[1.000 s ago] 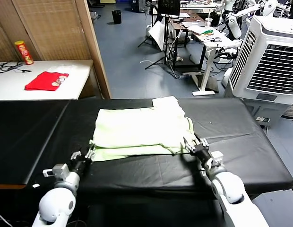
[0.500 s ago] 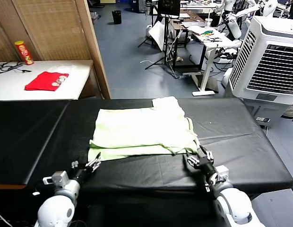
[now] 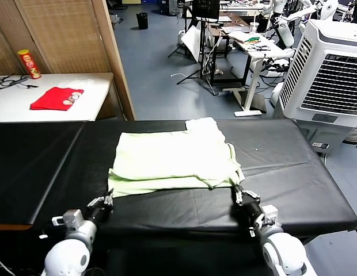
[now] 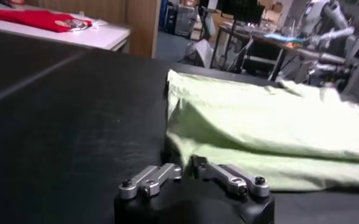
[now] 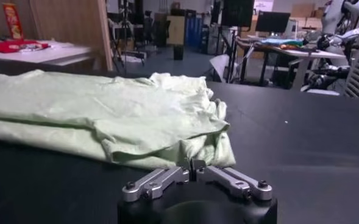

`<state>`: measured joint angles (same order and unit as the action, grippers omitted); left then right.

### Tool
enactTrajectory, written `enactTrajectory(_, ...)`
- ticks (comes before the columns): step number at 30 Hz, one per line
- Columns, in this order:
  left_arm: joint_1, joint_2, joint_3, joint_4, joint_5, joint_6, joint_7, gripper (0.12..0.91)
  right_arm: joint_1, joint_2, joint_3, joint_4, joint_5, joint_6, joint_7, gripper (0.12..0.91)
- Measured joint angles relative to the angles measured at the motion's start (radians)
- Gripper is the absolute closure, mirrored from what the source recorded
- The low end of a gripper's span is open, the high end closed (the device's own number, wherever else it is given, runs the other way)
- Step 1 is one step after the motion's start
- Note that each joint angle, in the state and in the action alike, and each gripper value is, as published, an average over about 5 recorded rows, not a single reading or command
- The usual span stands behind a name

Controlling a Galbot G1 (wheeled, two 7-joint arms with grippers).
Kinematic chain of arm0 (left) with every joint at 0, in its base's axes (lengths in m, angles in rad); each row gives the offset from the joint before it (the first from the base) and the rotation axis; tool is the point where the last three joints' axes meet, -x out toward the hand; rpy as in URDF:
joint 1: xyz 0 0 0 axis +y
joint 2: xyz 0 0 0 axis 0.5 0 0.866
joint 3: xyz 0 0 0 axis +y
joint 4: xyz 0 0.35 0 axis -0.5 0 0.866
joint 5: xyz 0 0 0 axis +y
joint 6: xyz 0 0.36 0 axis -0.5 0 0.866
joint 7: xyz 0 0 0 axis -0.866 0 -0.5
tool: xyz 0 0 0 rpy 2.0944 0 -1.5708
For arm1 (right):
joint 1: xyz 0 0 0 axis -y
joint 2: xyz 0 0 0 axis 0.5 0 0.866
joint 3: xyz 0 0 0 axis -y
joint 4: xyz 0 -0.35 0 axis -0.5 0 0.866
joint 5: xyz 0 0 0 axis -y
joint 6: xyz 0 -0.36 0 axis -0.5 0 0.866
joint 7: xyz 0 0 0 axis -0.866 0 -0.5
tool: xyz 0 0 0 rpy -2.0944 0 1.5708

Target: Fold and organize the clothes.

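Observation:
The clothes (image 3: pixel 173 158), one pale yellow-green shirt, lie folded flat in the middle of the black table (image 3: pixel 293 167). My left gripper (image 3: pixel 105 201) rests low at the table's front, shut on the shirt's front left corner. My right gripper (image 3: pixel 238 193) is also shut, on the front right corner. In the left wrist view the shirt (image 4: pixel 258 122) lies right beyond the left gripper (image 4: pixel 188 168). In the right wrist view the rumpled corner of the shirt (image 5: pixel 106 109) lies at the right gripper's tips.
A small red cloth (image 3: pixel 54 98) and an orange-yellow can (image 3: pixel 29 63) sit on a white side table (image 3: pixel 92 98) at the back left. A white cooler unit (image 3: pixel 334 75) stands at the back right. Bare black tabletop spreads to both sides of the shirt.
Both grippers have gone from open to shut on the shirt's front corners. The shirt stays flat where it was.

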<state>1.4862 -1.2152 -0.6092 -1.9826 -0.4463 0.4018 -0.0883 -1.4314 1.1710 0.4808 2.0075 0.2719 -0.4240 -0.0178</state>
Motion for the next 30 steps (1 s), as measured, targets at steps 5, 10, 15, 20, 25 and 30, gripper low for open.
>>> enactTrajectory(5,0.065,0.053,-0.014,-0.057,0.01,0.009,-0.007,0.903,-0.081,0.0,0.022,0.071,-0.005,-0.035,0.004,0.904)
enactTrajectory(10,0.154,0.083,-0.034,-0.126,0.021,0.017,-0.01,0.903,-0.163,0.008,0.038,0.131,-0.01,-0.054,0.012,0.904)
enactTrajectory(15,0.249,0.094,-0.053,-0.186,0.022,0.034,-0.015,0.903,-0.224,0.013,0.044,0.178,-0.009,-0.068,0.014,0.881)
enactTrajectory(20,0.314,0.09,-0.065,-0.236,0.015,0.06,-0.042,0.843,-0.254,0.006,0.064,0.223,0.019,-0.087,0.016,0.665)
enactTrajectory(25,0.323,0.091,-0.074,-0.286,-0.018,0.121,-0.089,0.593,-0.23,-0.011,0.09,0.279,0.082,-0.116,0.023,0.384)
enactTrajectory(30,0.265,0.114,-0.084,-0.326,-0.096,0.133,-0.108,0.322,-0.111,-0.029,0.082,0.254,0.107,-0.057,0.023,0.24)
